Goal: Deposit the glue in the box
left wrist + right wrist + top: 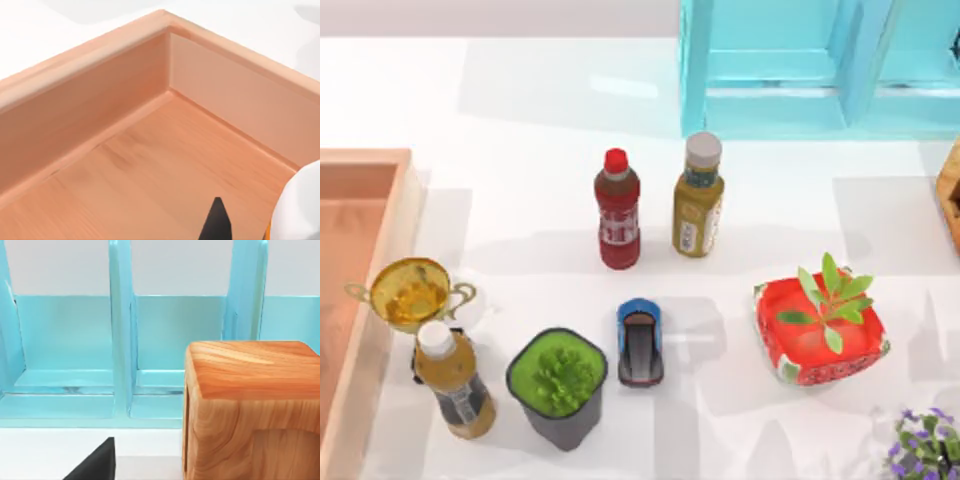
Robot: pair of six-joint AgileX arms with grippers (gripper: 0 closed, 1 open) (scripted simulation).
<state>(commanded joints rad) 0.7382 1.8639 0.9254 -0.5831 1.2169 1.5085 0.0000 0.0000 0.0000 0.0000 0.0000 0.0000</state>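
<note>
Left wrist view: the left pincer's dark fingertip (216,222) hangs over the terracotta-orange floor of the large shallow light-wood box (100,55), near an inner corner, with the small white glue bottle (300,210) beside the tip above that floor; whether the pincer clamps it, cannot tell. The box sits at the white counter's (520,200) left edge, the gold trophy cup (412,292) just beside its wall. Right pincer's dark fingertip (97,465) is beside a wooden block (250,410), well apart from the box; grip state cannot tell.
</note>
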